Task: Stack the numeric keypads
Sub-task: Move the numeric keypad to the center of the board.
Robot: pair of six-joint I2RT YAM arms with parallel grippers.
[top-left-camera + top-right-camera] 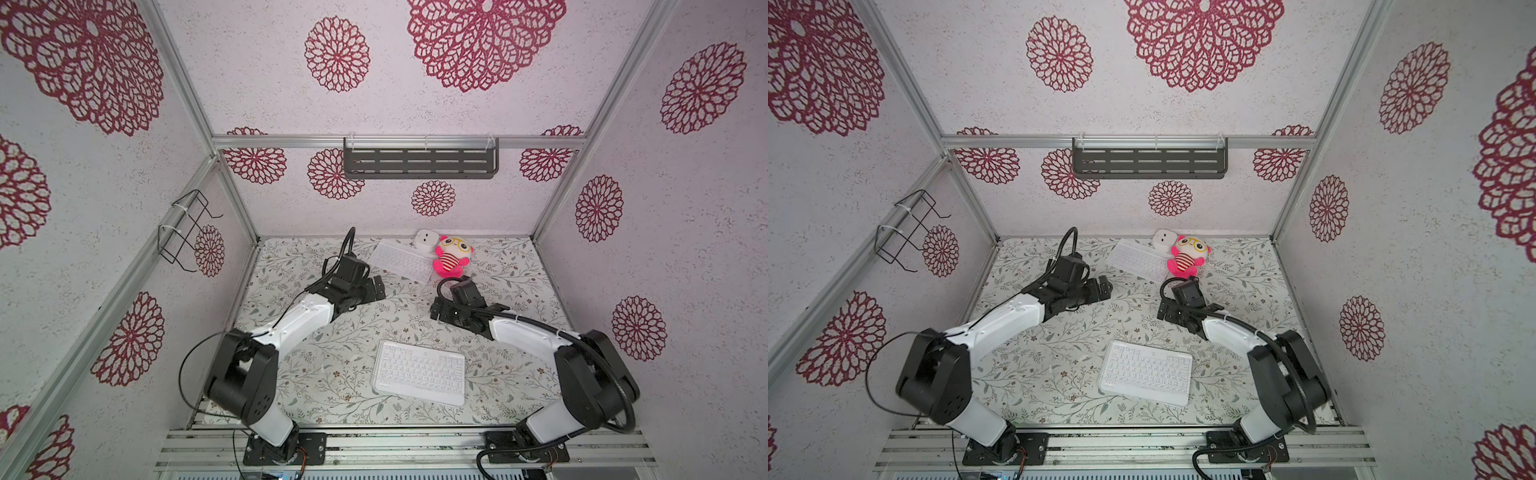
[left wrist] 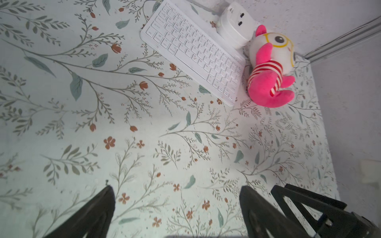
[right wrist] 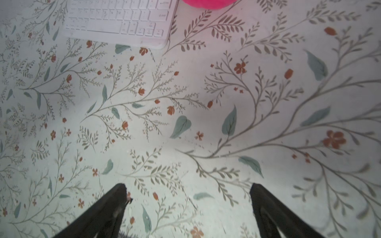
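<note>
Walls patterned with red flower medallions are closing in the table, whose leafy cover is carrying two white keypads well apart. The near keypad is lying flat at the front and may be topping a pile, though its layers cannot be counted. The far keypad is lying askew at the back, with a white cube and a plush toy crowding its edges. The left gripper and the right gripper are both hanging spread wide and empty over bare table between the two keypads. The risk is likely sitting at the back: a gripper reaching for the thin far keypad could be snagging the toy or nudging the cube, or getting only a shallow pinch so the keypad is tilting, slipping, or landing crooked on the near one. The arms, working close together, could also be bumping.
</note>
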